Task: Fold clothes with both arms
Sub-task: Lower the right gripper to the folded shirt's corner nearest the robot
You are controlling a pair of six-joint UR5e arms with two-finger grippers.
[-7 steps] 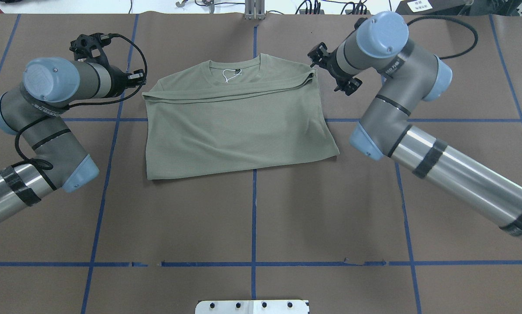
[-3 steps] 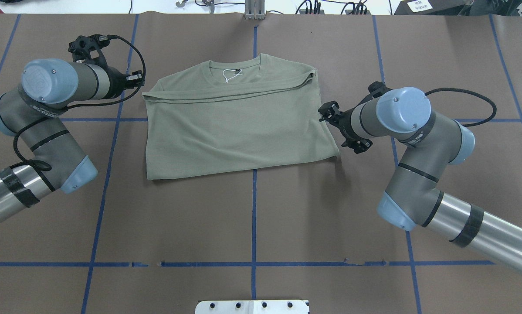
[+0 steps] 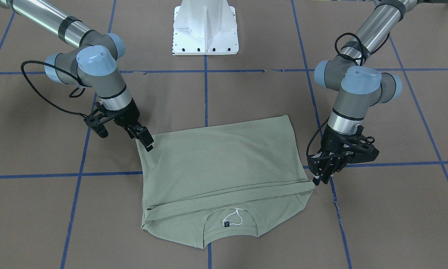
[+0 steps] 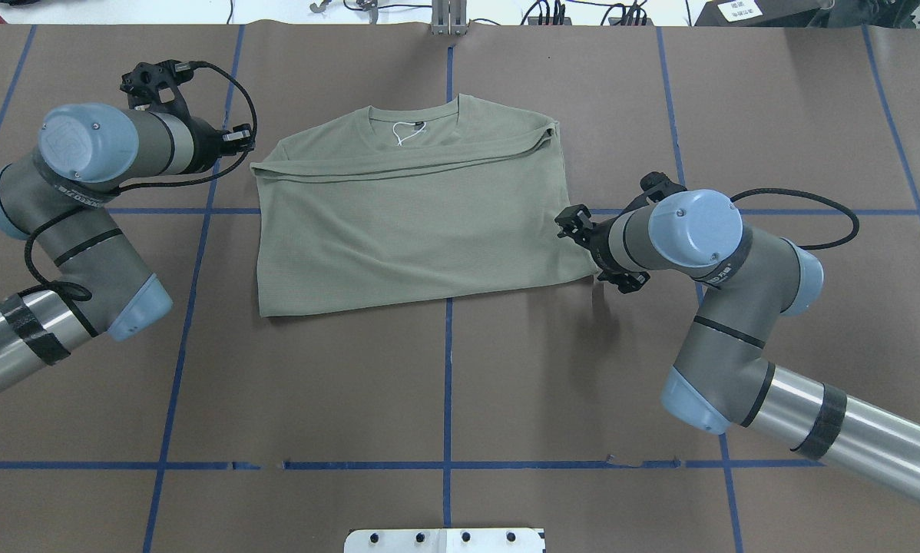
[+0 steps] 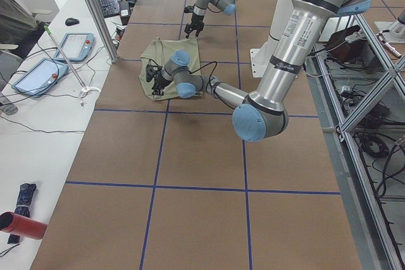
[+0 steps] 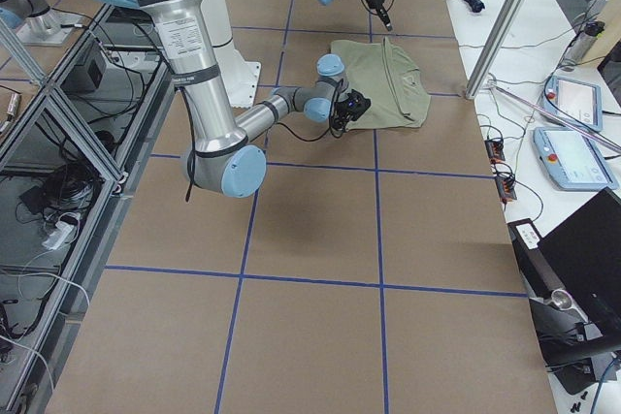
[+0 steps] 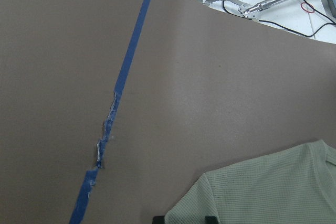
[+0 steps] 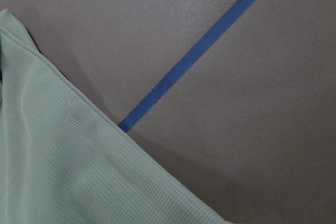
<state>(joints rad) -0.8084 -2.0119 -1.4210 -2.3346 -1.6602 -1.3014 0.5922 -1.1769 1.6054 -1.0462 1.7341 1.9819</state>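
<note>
While it lies flat on the brown table (image 4: 314,384), the sage-green shirt (image 4: 421,230) forms a squat rectangle, its smooth hem nearest the robot. Just beside its side edge, up from the near corner, sits the right gripper (image 4: 575,223); it stands wide open. Farther on, the sleeves cross the chest as a narrow band. The left gripper (image 3: 318,178) is by the band's end, fingertips slightly apart. Farthest lies the round neck (image 4: 414,115) with its black label (image 4: 417,128).
</note>
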